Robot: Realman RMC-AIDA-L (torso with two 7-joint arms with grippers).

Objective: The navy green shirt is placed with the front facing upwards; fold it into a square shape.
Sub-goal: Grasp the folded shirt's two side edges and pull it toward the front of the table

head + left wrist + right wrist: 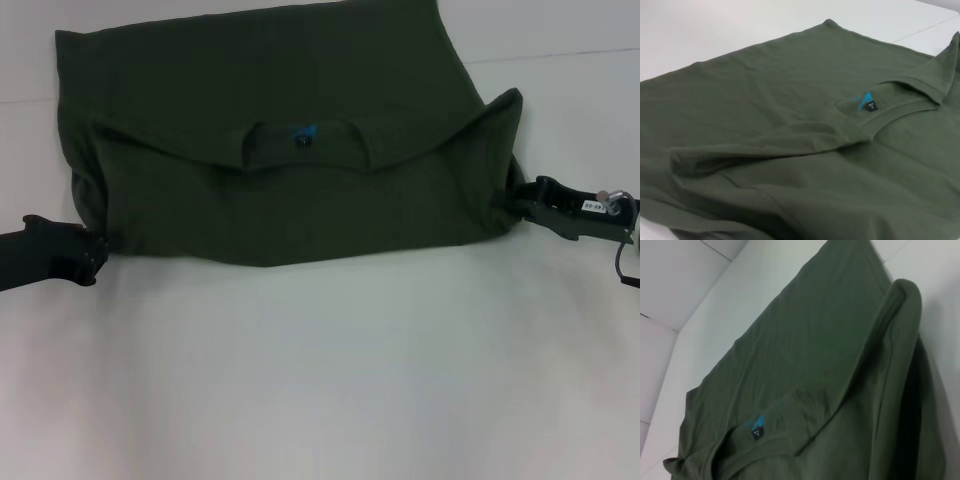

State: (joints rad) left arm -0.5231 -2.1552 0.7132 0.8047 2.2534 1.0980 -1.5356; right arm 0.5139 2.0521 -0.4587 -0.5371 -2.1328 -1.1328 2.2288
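The navy green shirt [280, 120] lies on the white table, folded once. A flap covers its near half, with the collar opening and blue neck label [303, 133] at the flap's far edge. My left gripper [98, 252] sits low at the near left corner of the fold, its tip pinched into the cloth. At the right end of the fold, my right gripper [518, 195] grips the cloth, and the sleeve [505, 110] bulges up just beyond it. The collar and label [867, 106] show in the left wrist view. The right wrist view shows the label [755, 429] and the raised sleeve hem [900, 305].
White table [320, 380] stretches from the shirt's near edge toward me. More bare table [560, 40] lies at the far right, crossed by a seam line. Both dark arms lie along the table's left and right sides.
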